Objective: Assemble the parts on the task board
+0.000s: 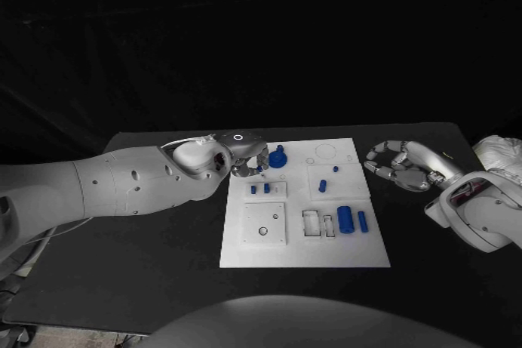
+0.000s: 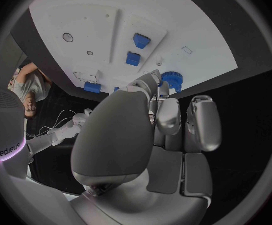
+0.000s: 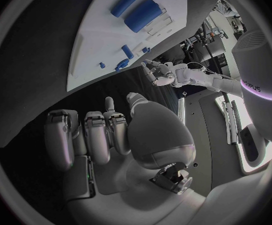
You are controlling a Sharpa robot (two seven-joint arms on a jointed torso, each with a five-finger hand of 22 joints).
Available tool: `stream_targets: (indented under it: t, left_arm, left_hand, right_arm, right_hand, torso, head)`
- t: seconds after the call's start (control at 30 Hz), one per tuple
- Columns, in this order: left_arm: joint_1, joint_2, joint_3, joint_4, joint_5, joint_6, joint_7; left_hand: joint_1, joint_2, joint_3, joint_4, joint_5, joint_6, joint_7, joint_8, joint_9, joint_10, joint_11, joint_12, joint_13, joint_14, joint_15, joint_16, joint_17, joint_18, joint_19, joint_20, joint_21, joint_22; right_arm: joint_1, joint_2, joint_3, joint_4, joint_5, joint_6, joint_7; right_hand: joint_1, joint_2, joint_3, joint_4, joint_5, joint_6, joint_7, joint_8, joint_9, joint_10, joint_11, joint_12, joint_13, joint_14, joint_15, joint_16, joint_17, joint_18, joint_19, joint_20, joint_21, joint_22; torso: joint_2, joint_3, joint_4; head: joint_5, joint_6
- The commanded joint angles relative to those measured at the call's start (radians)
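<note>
Head view: we see the task board (image 1: 248, 251) lying mid-table, our left hand (image 1: 248, 164) over its far left corner and our right hand (image 1: 398, 167) off the board's right edge, above the black table (image 1: 142, 272).
Left hand fingers: curled toward the blue round part (image 1: 278, 158) at the far left of the board; in the left wrist view the fingertips (image 2: 156, 85) are near the toothed blue disc (image 2: 171, 80), but we judge they pinch a small blue peg, though the contact itself is partly hidden.
Why held so: we read a fingertip hold from the side as leaving the part's underside free to seat on the board.
Right hand fingers: loosely curled, holding nothing; the right wrist view shows the fingers (image 3: 89, 135) close together with no part among them.
Why parked there: we think it waits beside the board so it does not block the left arm's reach.
Parts lying loose: two small blue pegs (image 1: 259, 188) near the left hand, a short blue pin (image 1: 322, 186) mid-board, a thick blue cylinder (image 1: 345, 219) and a thinner blue rod (image 1: 362, 222) side by side toward the near right.
Open seats: a square plate with a hole (image 1: 265, 230) and narrow slots (image 1: 312, 223) just beside the cylinder look unfilled.
Progress: we judge the assembly is at an early stage, with most parts not yet seated.
</note>
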Motion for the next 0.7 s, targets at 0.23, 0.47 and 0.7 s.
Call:
stream_targets:
  t: [0.23, 0.47, 0.7]
  left_arm:
    - [-0.020, 0.024, 0.000, -0.034, 0.006, -0.003, -0.015]
    - [-0.033, 0.037, 0.000, -0.052, 0.006, -0.008, -0.021]
    - [-0.044, 0.048, 0.001, -0.069, 0.007, -0.029, -0.023]
  left_hand:
    - [-0.004, -0.001, -0.002, 0.004, -0.004, -0.013, 0.002, -0.006, -0.004, 0.009, 0.000, -0.005, 0.000, -0.007, 0.003, -0.008, -0.005, -0.003, 0.013, -0.001, -0.007, 0.184]
    - [-0.003, -0.003, -0.003, 0.003, -0.004, -0.018, 0.002, -0.010, -0.006, 0.010, 0.001, -0.008, -0.001, -0.009, 0.003, -0.011, -0.011, -0.003, 0.012, 0.000, -0.009, 0.184]
    - [-0.006, -0.002, -0.004, 0.006, -0.003, -0.018, 0.005, -0.011, -0.007, 0.013, 0.003, -0.009, -0.001, -0.009, 0.004, -0.011, -0.011, -0.003, 0.012, 0.000, -0.009, 0.184]
  right_arm:
    - [-0.001, 0.000, 0.000, 0.001, -0.003, 0.018, 0.001]
    - [-0.003, -0.002, 0.000, 0.002, -0.003, 0.013, 0.002]
    - [-0.004, -0.002, 0.000, 0.001, -0.003, 0.012, 0.000]
  right_hand:
    - [0.012, 0.002, -0.003, 0.004, 0.000, 0.000, -0.002, 0.004, 0.001, 0.108, 0.005, 0.004, 0.263, 0.103, 0.006, 0.003, 0.263, 0.016, 0.023, 0.006, -0.004, 0.223]
    - [0.012, 0.002, -0.003, 0.004, 0.000, 0.000, -0.002, 0.004, 0.001, 0.108, 0.005, 0.004, 0.263, 0.103, 0.006, 0.003, 0.263, 0.016, 0.023, 0.006, -0.004, 0.223]
    - [0.012, 0.002, -0.003, 0.004, 0.000, 0.000, -0.002, 0.004, 0.001, 0.108, 0.005, 0.004, 0.263, 0.103, 0.006, 0.003, 0.263, 0.016, 0.023, 0.006, -0.004, 0.223]
  torso:
    - [-0.001, 0.0001, 0.0000]
    - [0.000, 0.0005, -0.0002]
    - [0.000, 0.0006, 0.0002]
  head:
    - [-0.003, 0.000]
    - [-0.004, 0.000]
    - [-0.006, 0.000]
